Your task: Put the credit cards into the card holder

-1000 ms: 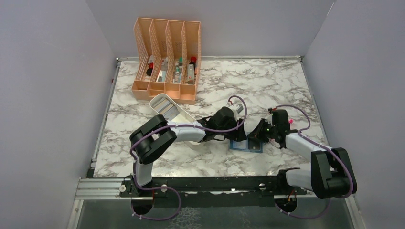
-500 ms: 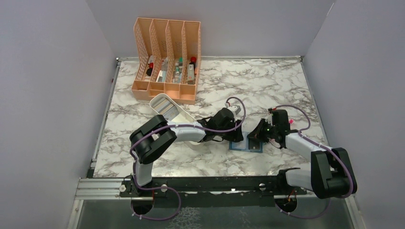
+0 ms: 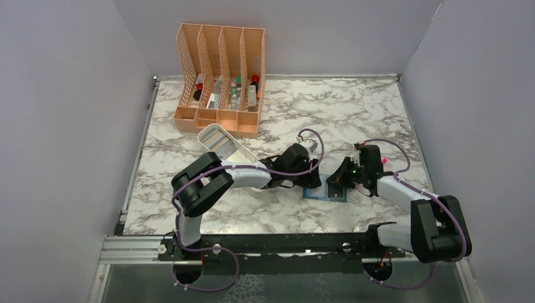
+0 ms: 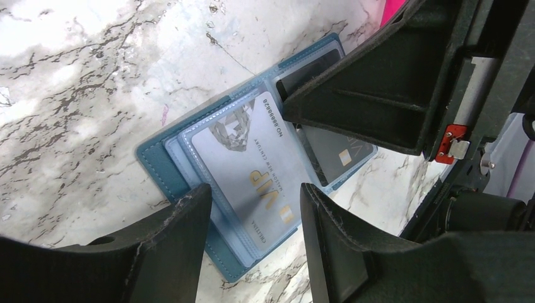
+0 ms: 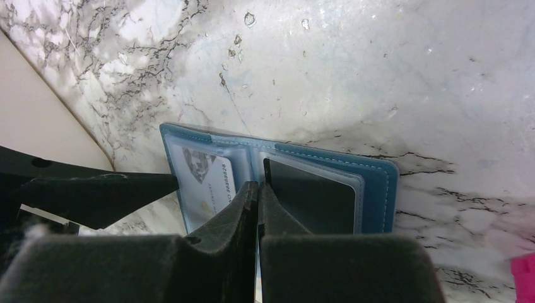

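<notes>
The teal card holder (image 3: 338, 195) lies open and flat on the marble, also in the left wrist view (image 4: 158, 165) and the right wrist view (image 5: 378, 183). A pale card marked VIP (image 4: 252, 148) sits in its left sleeve (image 5: 208, 183). A dark card (image 5: 309, 199) sits in its right sleeve. My left gripper (image 4: 253, 189) is open and empty, its jaws straddling the pale card just above it (image 3: 312, 183). My right gripper (image 5: 258, 184) is shut, its tips on the holder's middle fold (image 3: 331, 187). A thin pale sliver shows between its pads; I cannot tell what it is.
A long white tray (image 3: 205, 130) holding grey cards (image 3: 219, 141) lies behind my left arm. A peach mesh organizer (image 3: 221, 69) with small bottles stands at the back left. A pink tag (image 5: 523, 278) is fixed to my right gripper. Walls close the table in.
</notes>
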Controlling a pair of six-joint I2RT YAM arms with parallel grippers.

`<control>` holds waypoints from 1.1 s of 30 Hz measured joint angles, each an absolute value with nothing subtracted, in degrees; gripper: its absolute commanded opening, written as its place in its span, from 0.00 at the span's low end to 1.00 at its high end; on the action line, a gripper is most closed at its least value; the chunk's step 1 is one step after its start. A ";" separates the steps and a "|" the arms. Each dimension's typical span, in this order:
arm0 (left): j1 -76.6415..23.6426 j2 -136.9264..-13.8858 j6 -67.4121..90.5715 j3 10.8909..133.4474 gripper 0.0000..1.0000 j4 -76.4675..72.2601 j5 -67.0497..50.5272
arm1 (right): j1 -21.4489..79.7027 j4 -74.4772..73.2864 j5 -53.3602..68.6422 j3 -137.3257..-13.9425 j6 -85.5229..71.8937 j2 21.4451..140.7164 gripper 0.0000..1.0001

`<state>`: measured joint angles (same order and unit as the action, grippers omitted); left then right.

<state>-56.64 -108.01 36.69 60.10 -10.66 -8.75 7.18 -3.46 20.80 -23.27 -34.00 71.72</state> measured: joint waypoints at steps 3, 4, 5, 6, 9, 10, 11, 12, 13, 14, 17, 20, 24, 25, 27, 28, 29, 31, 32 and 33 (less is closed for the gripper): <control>-56.64 -108.01 36.97 60.10 0.58 -10.98 -9.23 | 7.18 -3.46 20.80 -23.27 -34.00 71.72 0.08; -56.64 -108.01 37.08 60.10 0.58 -11.11 -9.50 | 7.18 -3.46 20.80 -23.27 -34.00 71.72 0.08; -56.62 -107.98 37.19 60.10 0.58 -11.25 -9.69 | 7.18 -3.44 20.80 -23.27 -34.00 71.72 0.08; -56.64 -107.98 37.28 60.10 0.58 -11.35 -9.91 | 7.18 -3.44 20.80 -23.27 -34.00 71.72 0.08; -56.62 -107.98 37.58 60.10 0.58 -11.77 -10.68 | 7.18 -3.42 20.80 -23.24 -34.00 71.72 0.08; -56.64 -107.98 37.74 60.10 0.58 -11.94 -10.98 | 7.18 -3.38 20.80 -23.22 -34.00 71.72 0.08; -56.64 -107.98 37.85 60.10 0.58 -12.16 -11.20 | 7.18 -3.29 20.80 -23.20 -34.00 71.72 0.08; -56.64 -107.96 37.98 60.10 0.58 -12.43 -11.40 | 7.18 -3.16 20.80 -23.16 -34.00 71.72 0.08; -56.64 -107.94 38.09 60.10 0.58 -12.58 -11.46 | 7.18 -3.09 20.80 -23.14 -34.00 71.72 0.08; -56.64 -107.92 38.17 60.10 0.58 -12.71 -11.60 | 7.18 -3.05 20.82 -23.11 -34.00 71.72 0.08; -56.64 -107.90 38.44 60.10 0.58 -12.82 -11.90 | 7.18 -2.96 20.82 -23.07 -34.00 71.72 0.08; -56.64 -107.90 38.61 60.10 0.58 -12.84 -12.29 | 7.18 -2.92 20.80 -23.07 -34.00 71.72 0.08; -56.64 -107.90 38.85 60.10 0.58 -12.86 -12.64 | 7.18 -2.87 20.80 -23.07 -34.00 71.72 0.08; -56.64 -107.90 39.00 60.10 0.58 -12.88 -12.69 | 7.18 -2.87 20.80 -23.07 -34.00 71.72 0.08; -56.71 -107.79 39.22 60.10 0.58 -12.99 -12.71 | 7.18 -2.85 20.80 -23.07 -33.98 71.72 0.08; -56.75 -107.66 39.42 60.10 0.58 -13.02 -12.71 | 7.18 -2.85 20.80 -23.07 -33.98 71.72 0.08; -56.77 -107.42 39.53 60.10 0.58 -13.04 -12.73 | 7.18 -2.87 20.80 -23.07 -33.98 71.72 0.08; -56.77 -106.89 39.81 60.10 0.58 -13.23 -12.73 | 7.18 -2.85 20.80 -23.07 -33.98 71.72 0.08; -56.77 -106.67 39.88 60.10 0.59 -13.28 -12.73 | 7.18 -2.85 20.80 -23.07 -33.98 71.72 0.08; -56.77 -106.39 39.97 60.10 0.59 -13.34 -12.73 | 7.18 -2.85 20.82 -23.05 -33.98 71.72 0.08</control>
<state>-56.77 -106.39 39.97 60.10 -13.34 -12.73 7.18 -2.85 20.82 -23.05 -33.98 71.72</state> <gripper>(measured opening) 0.583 0.080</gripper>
